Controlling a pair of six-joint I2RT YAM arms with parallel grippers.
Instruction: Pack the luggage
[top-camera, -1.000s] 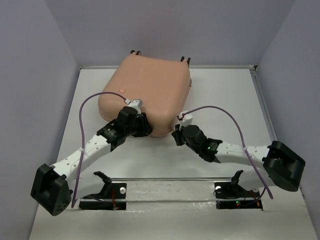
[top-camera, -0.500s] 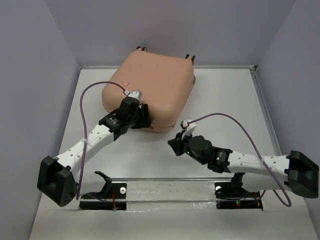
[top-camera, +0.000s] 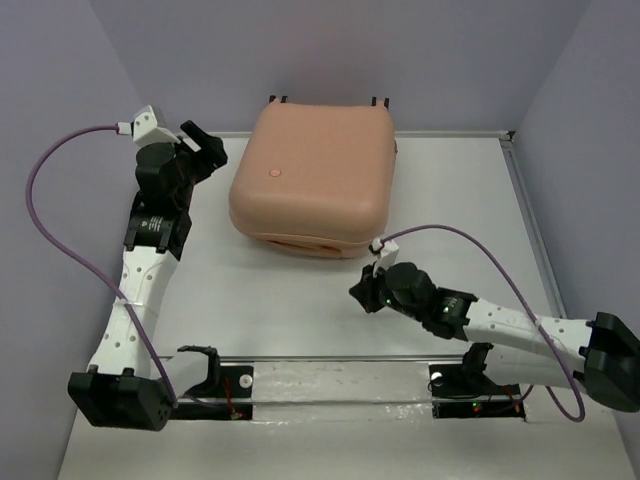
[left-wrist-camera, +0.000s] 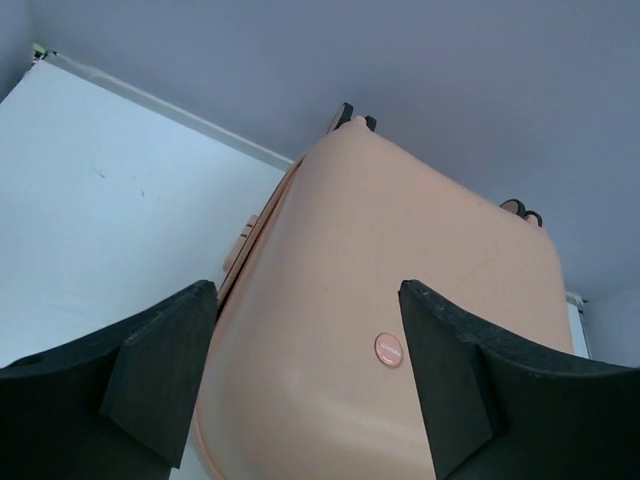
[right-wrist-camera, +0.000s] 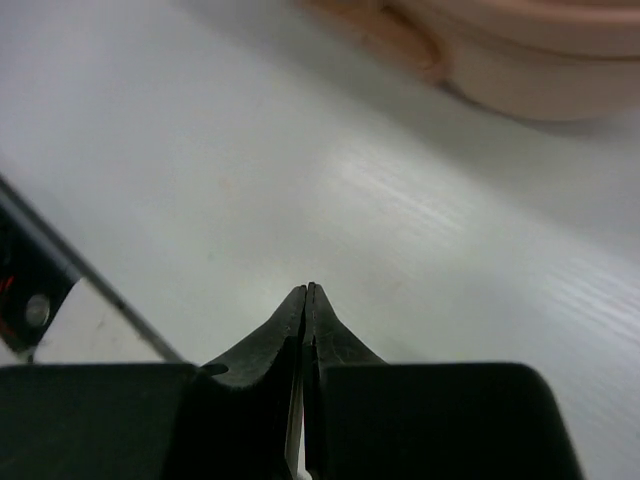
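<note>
Top external view: the luggage (top-camera: 312, 170) lies closed and flat on the far half of the table (top-camera: 250, 300). Its peach shell faces up, with a small round badge (top-camera: 271, 172) on top and dark wheels (top-camera: 280, 98) poking out at the far edge. The left pincer (top-camera: 205, 145) is off the luggage's left side, clear of it, spread wide with nothing between its fingers. The left wrist view looks through that gap across the shell. The right pincer (top-camera: 358, 293) is over bare table near the luggage's near edge, pinched tight and empty.
</note>
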